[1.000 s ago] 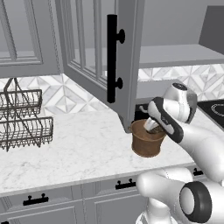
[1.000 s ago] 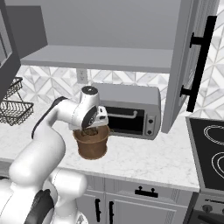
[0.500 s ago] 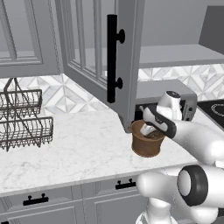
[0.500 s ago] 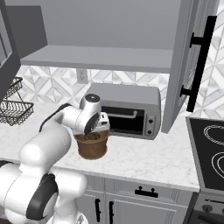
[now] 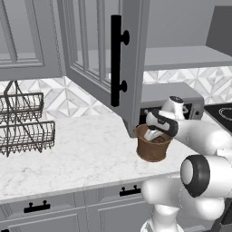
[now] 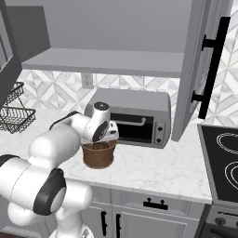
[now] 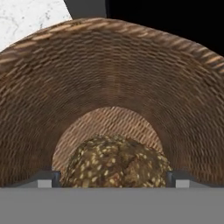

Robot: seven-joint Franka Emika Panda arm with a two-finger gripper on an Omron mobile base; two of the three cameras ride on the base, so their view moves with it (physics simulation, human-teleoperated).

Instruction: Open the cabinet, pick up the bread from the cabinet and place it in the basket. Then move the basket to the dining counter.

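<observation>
The brown woven basket (image 5: pixel 154 148) (image 6: pixel 98 157) stands on the marble counter in front of the toaster oven. My gripper (image 5: pixel 154 134) (image 6: pixel 104 139) reaches down into its mouth. In the hand view the seeded dark-brown bread (image 7: pixel 116 162) fills the gap between my two fingertips, high in the basket (image 7: pixel 109 65) well above its woven floor, and my gripper (image 7: pixel 111 179) is shut on it. The grey upper cabinet stands open. Its paned door (image 5: pixel 97 54) with the black bar handle (image 5: pixel 116 59) swings out just left of the basket. The dining counter is out of view.
A silver toaster oven (image 6: pixel 135 116) sits right behind the basket. A black wire two-tier rack (image 5: pixel 22 124) stands at the counter's left. The cabinet's other open door (image 6: pixel 197 69) hangs above the stove (image 6: pixel 223 162) on the right. Grey drawers (image 5: pixel 68 204) run below the counter.
My hand has dropped slightly lower at the basket's mouth, carrying the bread. The basket and the doors have stayed put.
</observation>
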